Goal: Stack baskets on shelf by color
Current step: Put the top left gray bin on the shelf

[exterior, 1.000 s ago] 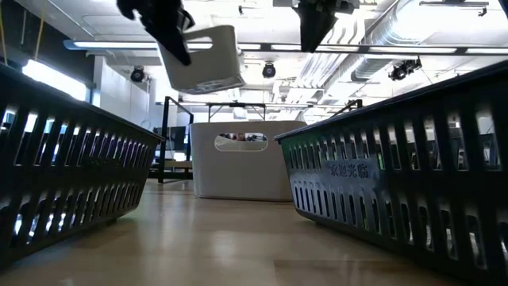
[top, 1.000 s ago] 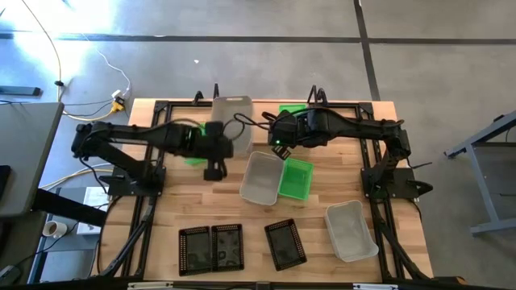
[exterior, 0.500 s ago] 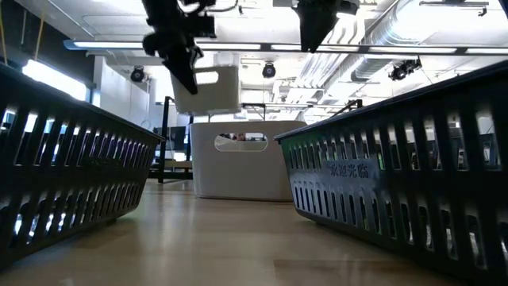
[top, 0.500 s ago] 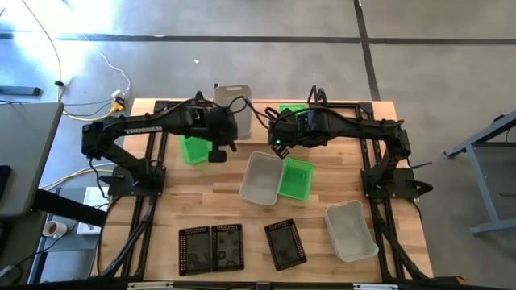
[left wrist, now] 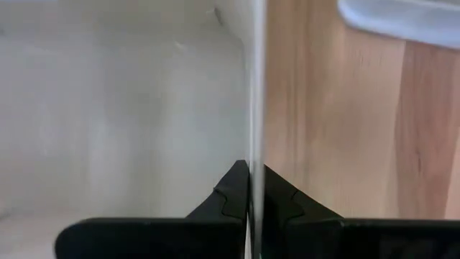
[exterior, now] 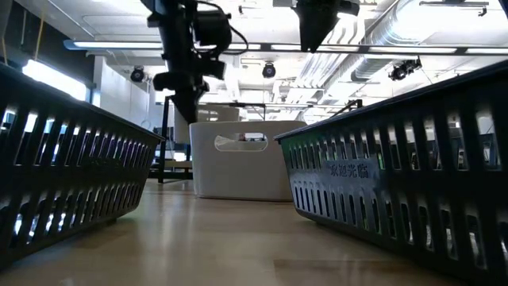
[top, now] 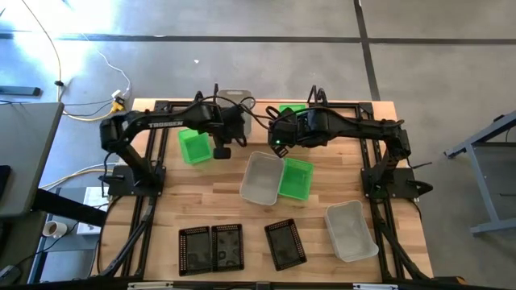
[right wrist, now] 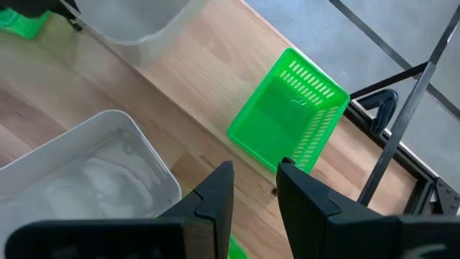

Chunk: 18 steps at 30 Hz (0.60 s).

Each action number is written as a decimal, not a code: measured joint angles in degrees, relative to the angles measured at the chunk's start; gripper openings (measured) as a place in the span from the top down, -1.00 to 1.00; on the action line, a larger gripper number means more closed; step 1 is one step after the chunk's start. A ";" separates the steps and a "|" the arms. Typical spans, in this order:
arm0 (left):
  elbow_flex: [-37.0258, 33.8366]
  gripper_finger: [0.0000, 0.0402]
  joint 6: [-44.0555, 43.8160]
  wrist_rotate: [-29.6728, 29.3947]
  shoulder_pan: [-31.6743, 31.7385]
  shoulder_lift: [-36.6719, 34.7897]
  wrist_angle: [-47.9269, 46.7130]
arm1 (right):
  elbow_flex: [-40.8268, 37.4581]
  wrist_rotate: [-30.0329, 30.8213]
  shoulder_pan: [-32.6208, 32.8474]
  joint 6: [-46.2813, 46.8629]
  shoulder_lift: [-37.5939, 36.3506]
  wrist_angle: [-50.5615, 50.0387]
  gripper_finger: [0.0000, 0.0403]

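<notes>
Whitish basket goes down at the far edge of the table.

From left to right, we see a green basket (top: pixel 193 147) on the wood, then our left gripper (left wrist: pixel 250 188) pinched shut on the wall of a whitish basket (top: pixel 235 107), and our right gripper (right wrist: pixel 255 188) half parted, holding nothing, above a second green basket (right wrist: pixel 289 109). We judge that a late or crooked release could tip it against the shelf (top: pixel 334 103) frame, or drag it back.
</notes>
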 joint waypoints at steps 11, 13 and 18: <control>0.00 1.00 1.22 1.49 1.54 3.99 -0.14 | 0.00 -0.04 0.00 0.27 0.00 -0.02 0.53; 0.01 1.00 1.23 1.34 1.94 4.00 0.09 | 0.00 -0.13 0.00 0.28 0.00 -0.04 0.53; 0.00 1.00 1.23 0.83 3.65 4.02 0.33 | 0.00 -0.29 0.36 0.30 0.00 -0.09 0.53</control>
